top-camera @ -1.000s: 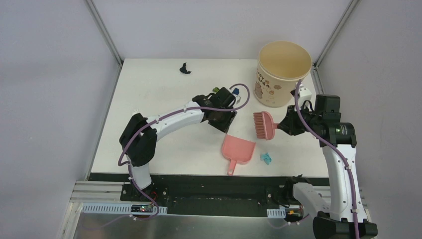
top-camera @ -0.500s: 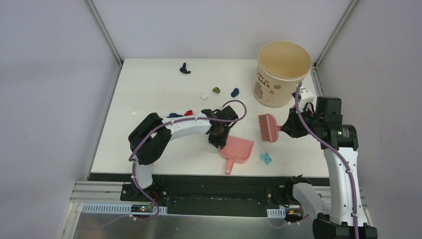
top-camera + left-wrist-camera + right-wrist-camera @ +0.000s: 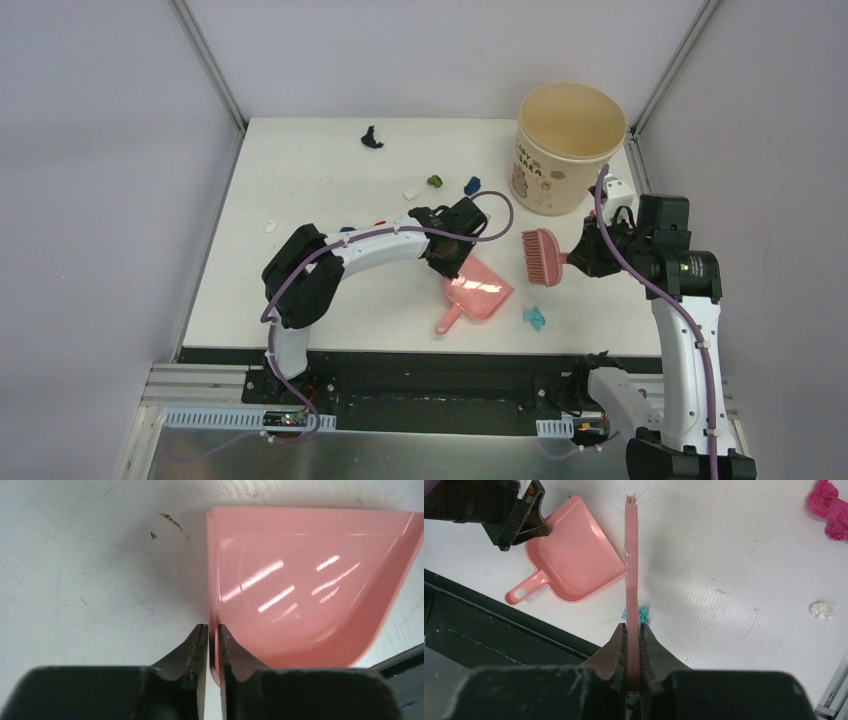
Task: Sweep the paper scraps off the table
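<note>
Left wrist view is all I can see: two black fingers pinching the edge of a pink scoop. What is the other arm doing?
Observer: The right gripper is clamped on the handle of a pink brush, held just right of the pink dustpan.
Operator: Is any paper close enough to sweep?
Observer: A teal scrap lies right of the dustpan, near the front edge of the table.
Operator: And further off?
Observer: A green scrap and a dark blue scrap lie left of a beige bucket.
</note>
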Robot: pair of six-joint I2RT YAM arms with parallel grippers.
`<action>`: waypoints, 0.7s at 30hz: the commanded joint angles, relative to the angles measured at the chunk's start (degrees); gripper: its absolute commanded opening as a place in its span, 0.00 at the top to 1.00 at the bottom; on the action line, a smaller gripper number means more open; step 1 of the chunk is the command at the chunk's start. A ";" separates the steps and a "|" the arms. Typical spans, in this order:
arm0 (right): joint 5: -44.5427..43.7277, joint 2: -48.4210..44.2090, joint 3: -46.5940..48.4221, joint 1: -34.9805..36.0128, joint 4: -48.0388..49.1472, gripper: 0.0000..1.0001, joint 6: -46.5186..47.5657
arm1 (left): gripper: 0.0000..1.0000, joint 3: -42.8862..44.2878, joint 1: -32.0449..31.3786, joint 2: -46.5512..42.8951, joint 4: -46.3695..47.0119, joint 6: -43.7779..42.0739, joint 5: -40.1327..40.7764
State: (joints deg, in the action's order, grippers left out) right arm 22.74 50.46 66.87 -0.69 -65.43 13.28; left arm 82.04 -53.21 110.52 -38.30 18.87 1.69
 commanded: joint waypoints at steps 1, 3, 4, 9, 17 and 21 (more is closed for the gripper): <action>-0.74 -1.10 0.74 -0.38 1.01 1.00 1.11 | 0.76 3.72 0.13 -0.09 -1.04 -12.44 3.46; -1.14 -0.94 0.69 -0.43 0.96 1.00 1.30 | 0.63 4.51 0.13 -0.61 -2.62 -12.60 4.43; -1.43 -0.85 0.71 -0.40 0.88 1.00 1.39 | 0.58 4.75 0.08 -1.49 -3.37 -11.83 4.94; -3.57 0.17 3.75 -0.45 -1.39 1.00 3.41 | 0.38 -1.16 -0.98 -12.83 -1.99 -6.62 -0.62; -2.57 1.59 2.73 -0.45 -0.20 1.00 2.50 | 0.30 -23.10 -5.75 -22.95 17.74 -7.22 -3.78; -1.95 2.36 3.35 -0.45 -0.22 1.00 1.76 | 0.32 -24.49 -6.58 -20.50 19.39 -7.77 -2.69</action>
State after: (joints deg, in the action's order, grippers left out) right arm 19.77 52.42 68.40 -0.78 -67.33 15.97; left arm 59.37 -59.68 88.16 -26.46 11.94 -0.73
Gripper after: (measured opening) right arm 0.086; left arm 0.690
